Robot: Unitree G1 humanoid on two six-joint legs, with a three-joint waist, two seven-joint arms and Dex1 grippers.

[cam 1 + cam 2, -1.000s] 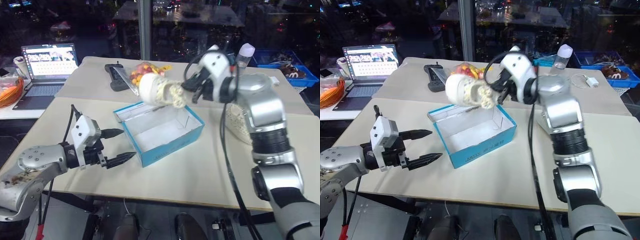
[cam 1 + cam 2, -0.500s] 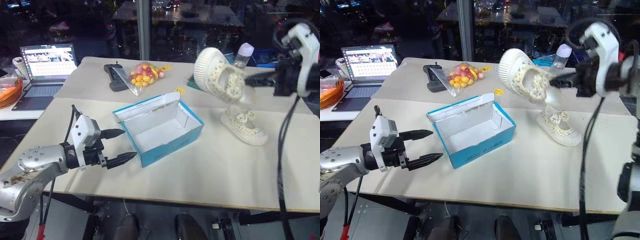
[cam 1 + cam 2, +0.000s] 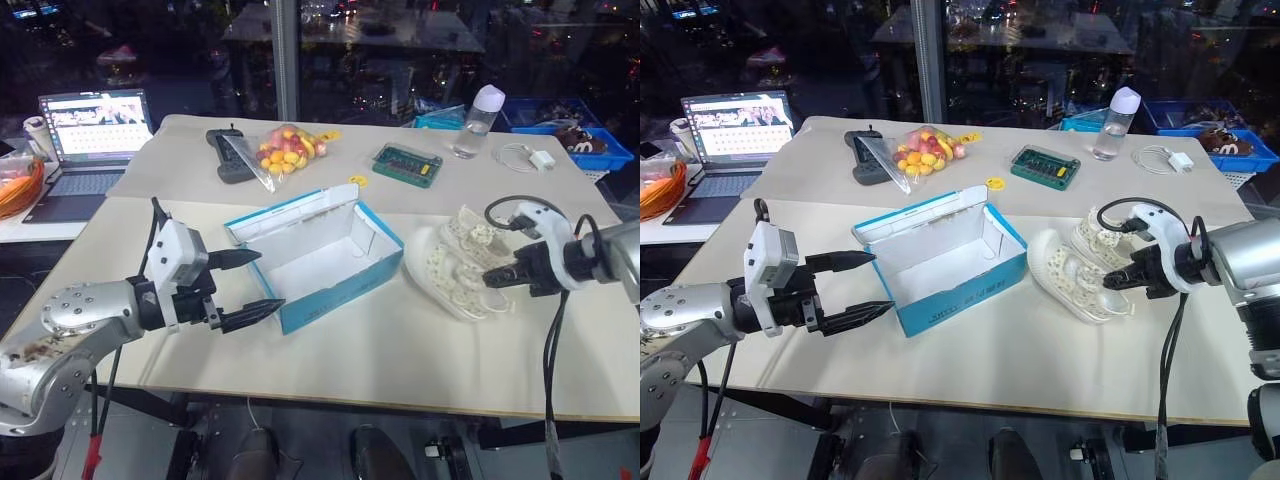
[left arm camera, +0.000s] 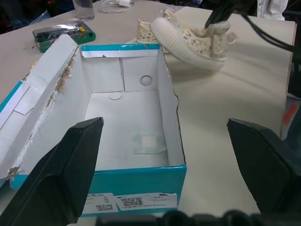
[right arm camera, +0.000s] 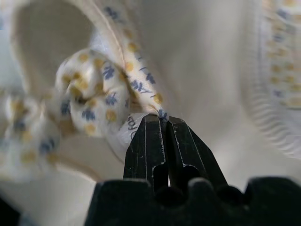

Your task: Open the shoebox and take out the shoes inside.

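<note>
Benches of pale beige board (image 3: 330,370) filled the middle of the frame, two pushed together, with dark windows and city lights behind. Near the centre the shoebox (image 3: 320,262) stood open and empty, lid tipped back toward the upper left. The left hand (image 3: 250,285) hung at the box's lower-left corner, fingers spread, touching nothing. At centre right the right hand (image 3: 488,280) had its fingers pressed together, pinching the upper of one of the shoes (image 3: 445,275), which lay tilted with its pale sole toward the box; the second shoe (image 3: 472,230) sat just behind it. Along the far bench lay a bag of coloured sweets (image 3: 285,148), a black remote-like device (image 3: 228,155), a green case (image 3: 407,163), a bottle (image 3: 478,118) and a white charger (image 3: 540,158). A laptop (image 3: 95,135) stood open at upper left, blue bins (image 3: 590,140) at upper right.
</note>
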